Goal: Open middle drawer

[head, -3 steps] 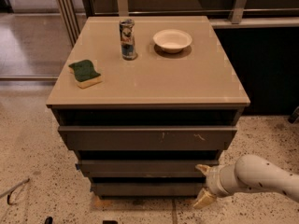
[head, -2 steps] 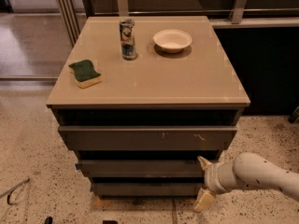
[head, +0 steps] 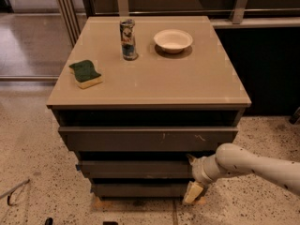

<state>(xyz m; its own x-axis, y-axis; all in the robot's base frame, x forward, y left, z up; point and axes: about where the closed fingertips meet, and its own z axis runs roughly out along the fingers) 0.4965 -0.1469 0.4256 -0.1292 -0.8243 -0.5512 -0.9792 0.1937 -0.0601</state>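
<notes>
Cannot see the 3 o'clock end of the middle drawer (head: 136,168), covered by the hand (head: 191,175); cannot follow the pale arm (head: 253,165) past the 3 o'clock edge; cannot read the label on the can (head: 127,39). Sits second of three fronts under the desk (head: 187,86), at 6 o'clock of the scratched top drawer (head: 147,138) and 12 o'clock of the shortest bottom drawer (head: 140,189): long, flat, handleless, dark grey-brown, blue bit at its 9 o'clock end. Stretches nearly level toward 9 o'clock, hand released, fingers (head: 193,192) spread above and below that front's covered end
</notes>
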